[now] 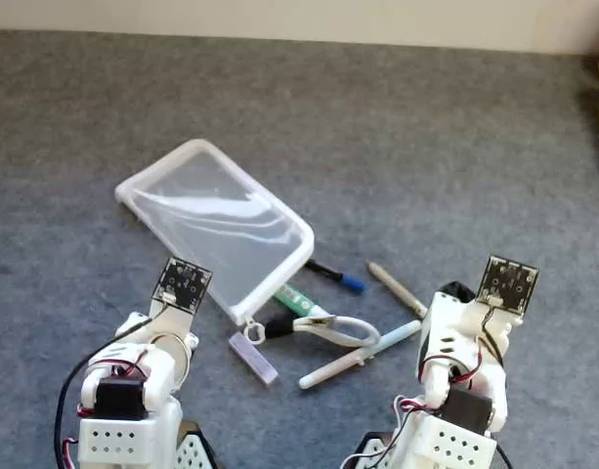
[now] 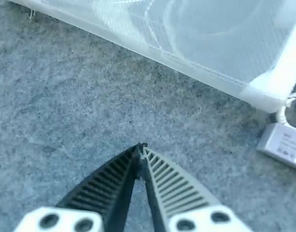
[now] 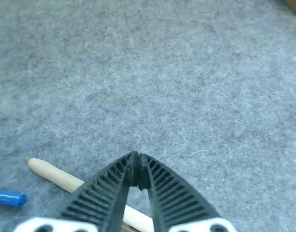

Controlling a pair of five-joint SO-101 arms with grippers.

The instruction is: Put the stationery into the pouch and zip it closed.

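So, pouch [image 1: 216,220] lies flat on the worktop [image 1: 426,147], stationery [image 1: 350,362] loose just beside its zip corner. Both arms' jaws together, empty. Open right jaws square across the pencil [image 3: 49,173]; left should steady the pouch mouth.

1 overhead, 2 wrist close-ups, pouch [image 1: 221,223] shared by overhead and left wrist only
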